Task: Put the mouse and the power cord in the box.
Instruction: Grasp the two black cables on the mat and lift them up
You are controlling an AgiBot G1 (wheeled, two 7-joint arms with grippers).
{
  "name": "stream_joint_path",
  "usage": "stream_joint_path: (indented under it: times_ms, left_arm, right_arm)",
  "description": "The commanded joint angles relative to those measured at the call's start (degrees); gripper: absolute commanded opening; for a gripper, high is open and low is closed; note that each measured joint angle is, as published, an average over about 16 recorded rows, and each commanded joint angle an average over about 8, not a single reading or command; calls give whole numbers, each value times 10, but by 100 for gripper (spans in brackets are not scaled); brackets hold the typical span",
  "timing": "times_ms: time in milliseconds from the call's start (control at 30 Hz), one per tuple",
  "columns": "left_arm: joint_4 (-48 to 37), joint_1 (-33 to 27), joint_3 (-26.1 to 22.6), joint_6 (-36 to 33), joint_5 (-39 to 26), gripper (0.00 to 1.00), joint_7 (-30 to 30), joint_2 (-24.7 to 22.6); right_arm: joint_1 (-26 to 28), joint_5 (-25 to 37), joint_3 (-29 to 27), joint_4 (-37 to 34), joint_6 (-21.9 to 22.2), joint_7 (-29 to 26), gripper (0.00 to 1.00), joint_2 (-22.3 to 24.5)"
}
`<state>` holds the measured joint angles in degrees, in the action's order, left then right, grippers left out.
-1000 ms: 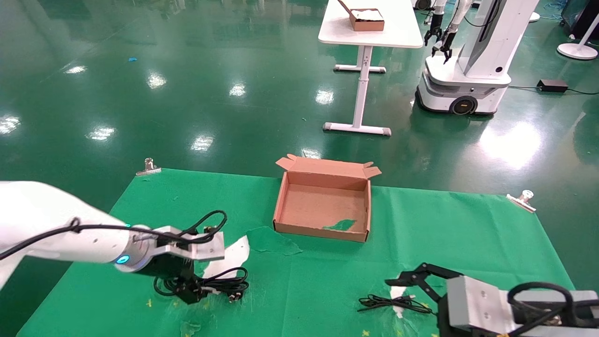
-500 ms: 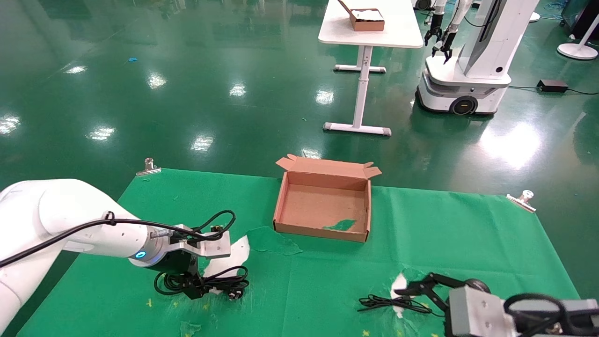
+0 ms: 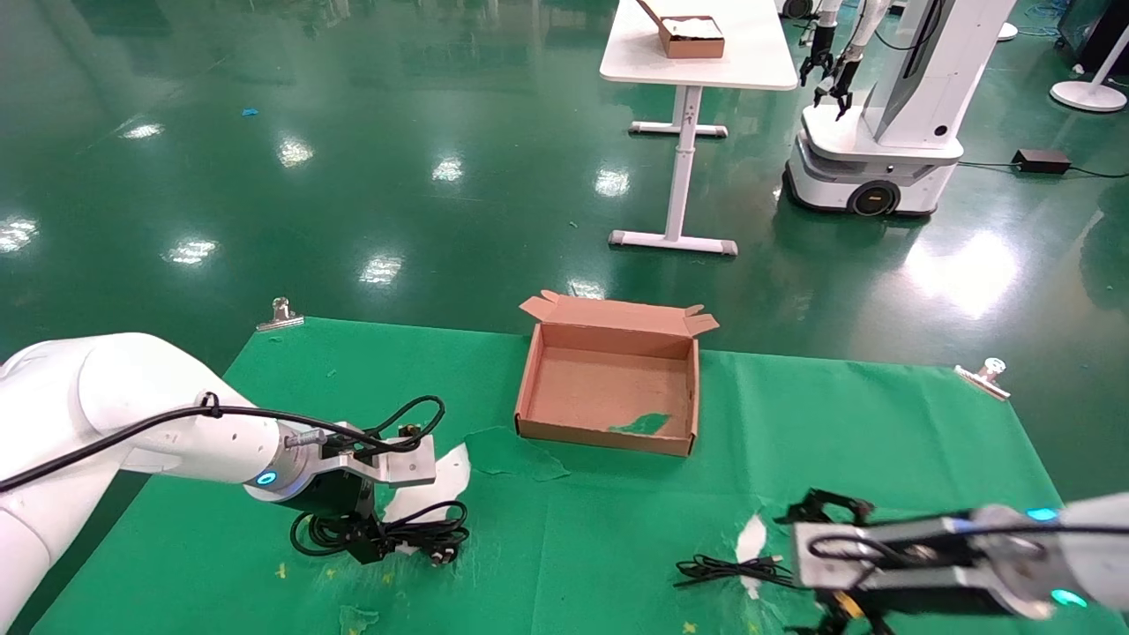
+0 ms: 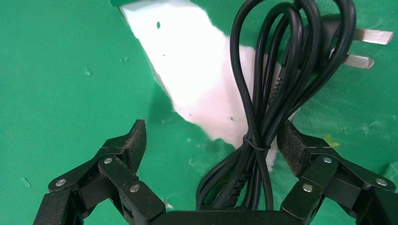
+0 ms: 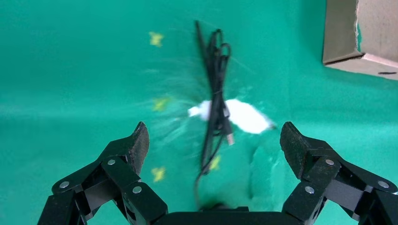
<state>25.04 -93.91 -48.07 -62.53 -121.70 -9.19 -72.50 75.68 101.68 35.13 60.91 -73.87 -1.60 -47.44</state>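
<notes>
Here, near-left on green-cloth table [image 3: 882,414]: thick black looped power cord [image 3: 401,534], chunky plug w/ metal prongs at its right end. Left gripper [image 4: 213,150] low over it, jaws open, straddling the bundle beside its thin tie. Cord prob floppy, moderate wt; best taken at the tied waist so loops don't spill. Near-right: mouse's thin black cable [image 5: 213,101] lies bunched; mouse body not visible. Right gripper [image 5: 213,145] above it, jaws open. Shallow brown cardboard box [image 3: 529,375] farther back, centre, nothing in it.

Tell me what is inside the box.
The box holds neither mouse nor cord: only bare cardboard floor and a green scrap near its front wall. The strip just behind that front wall is hidden.
</notes>
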Motion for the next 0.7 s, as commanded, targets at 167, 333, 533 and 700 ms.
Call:
stream_joint_path:
  times_ms: [167,333,533,700]
  left_arm:
    - [-13,-3,1,3,2,100,8,-4]
    - [-21,-5,1,5,4,100,13,-6]
    - [-28,-7,2,6,5,78,18,-8]
    - [-31,-8,2,7,5,16,19,-9]
  right_arm:
    - [48,34,21,-114,13,44,100,-68]
    - [72,51,34,-192,30,83,100,-115]
    - [90,68,44,-255,51,107,99,-150]
    - [97,77,48,-278,63,108,46,-161]
